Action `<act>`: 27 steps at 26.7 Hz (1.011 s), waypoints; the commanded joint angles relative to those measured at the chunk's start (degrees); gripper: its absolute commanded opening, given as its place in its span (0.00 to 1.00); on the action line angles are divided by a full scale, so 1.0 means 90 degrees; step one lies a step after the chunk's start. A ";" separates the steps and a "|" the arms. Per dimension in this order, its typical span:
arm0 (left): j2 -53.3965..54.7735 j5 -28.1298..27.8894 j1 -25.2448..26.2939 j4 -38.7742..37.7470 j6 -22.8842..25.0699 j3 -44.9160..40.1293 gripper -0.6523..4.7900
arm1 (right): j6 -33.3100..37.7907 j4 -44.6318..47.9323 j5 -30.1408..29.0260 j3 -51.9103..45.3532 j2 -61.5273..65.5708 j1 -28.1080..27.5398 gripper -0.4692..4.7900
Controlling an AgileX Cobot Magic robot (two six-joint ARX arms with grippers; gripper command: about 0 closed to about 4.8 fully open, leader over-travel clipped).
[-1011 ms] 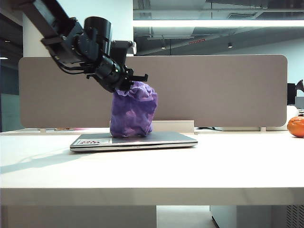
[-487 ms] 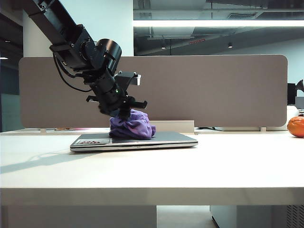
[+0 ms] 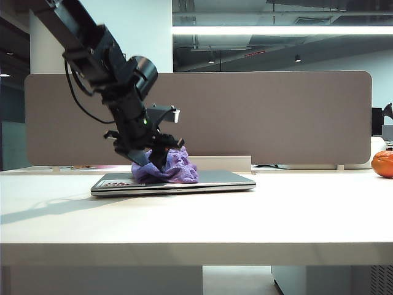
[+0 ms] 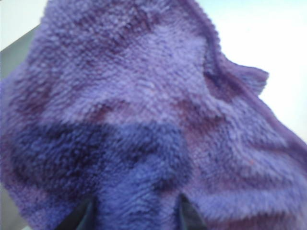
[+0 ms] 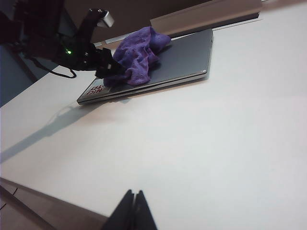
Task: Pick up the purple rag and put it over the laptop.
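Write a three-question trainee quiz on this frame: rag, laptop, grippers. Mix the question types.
1. True or false: the fuzzy purple terry rag lies bunched on the closed flat silver-grey laptop.
2. Which gripper is down at the rag? A) left gripper B) right gripper
3. Fill in: the round orange object sits at the exterior view's far ___ edge.

Key:
1. True; it covers only part of the lid, near the stickered end.
2. A; its fingers straddle a fold of the rag, while the right gripper hangs shut above bare white table.
3. Right.

Bare table right of laptop; grey partition just behind.
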 commanded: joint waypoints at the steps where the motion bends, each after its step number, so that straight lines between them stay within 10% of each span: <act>1: -0.0355 0.0022 -0.0002 -0.0138 0.0000 0.0017 0.53 | -0.0029 0.0092 0.0034 -0.0024 -0.0005 -0.0002 0.13; 6: -0.0840 -0.0010 0.0002 -0.0017 0.0005 0.0046 0.82 | -0.0046 0.0092 0.0034 -0.0024 -0.0005 -0.0002 0.13; 11: -0.1047 -0.0022 0.0002 -0.0367 0.0000 0.0046 0.82 | -0.0046 0.0092 0.0034 -0.0024 -0.0005 -0.0002 0.13; 14: -0.1197 -0.0022 0.0002 -0.0670 0.0000 0.0044 0.71 | -0.0046 0.0092 0.0034 -0.0024 -0.0005 -0.0002 0.13; 21: -0.1702 -0.0024 0.0002 -0.1260 0.0000 0.0039 0.11 | -0.0046 0.0092 0.0036 -0.0024 -0.0007 -0.0002 0.13; 27: -0.2169 -0.0022 0.0012 -0.1824 0.0000 0.0034 0.11 | -0.0046 0.0102 0.0039 -0.0024 -0.0007 -0.0002 0.13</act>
